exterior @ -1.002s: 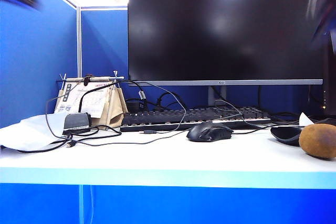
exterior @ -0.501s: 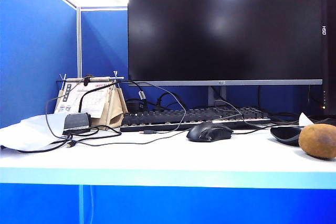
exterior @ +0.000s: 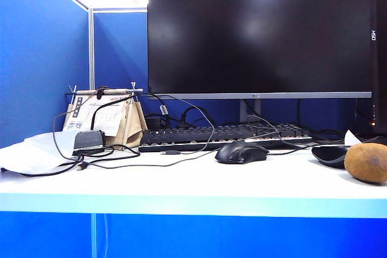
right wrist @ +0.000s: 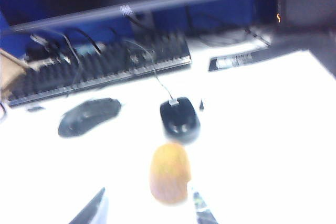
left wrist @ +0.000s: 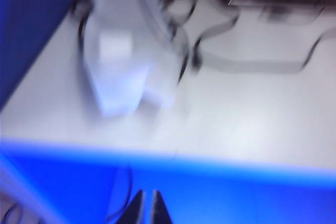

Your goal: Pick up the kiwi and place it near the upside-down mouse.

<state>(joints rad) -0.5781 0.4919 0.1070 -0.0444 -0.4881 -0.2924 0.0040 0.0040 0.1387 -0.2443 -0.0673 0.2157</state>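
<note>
The kiwi [right wrist: 169,173] lies beside the upside-down mouse [right wrist: 179,118], beyond the right hand's [right wrist: 149,211] part-open fingers; left hand [left wrist: 147,211] pressed together

The exterior camera sat low at the desk [exterior: 193,185] edge facing the monitor [exterior: 260,28]; both wrist cameras looked down from above, sharing that desk.

Kiwi [exterior: 366,162] dull brown, rough-skinned; upside-down mouse [exterior: 329,154] black plastic, slight sheen; tabletop [exterior: 181,179] smooth matt white; monitor [exterior: 260,28] screen glossy black; keyboard [exterior: 224,135] matt black plastic.
</note>
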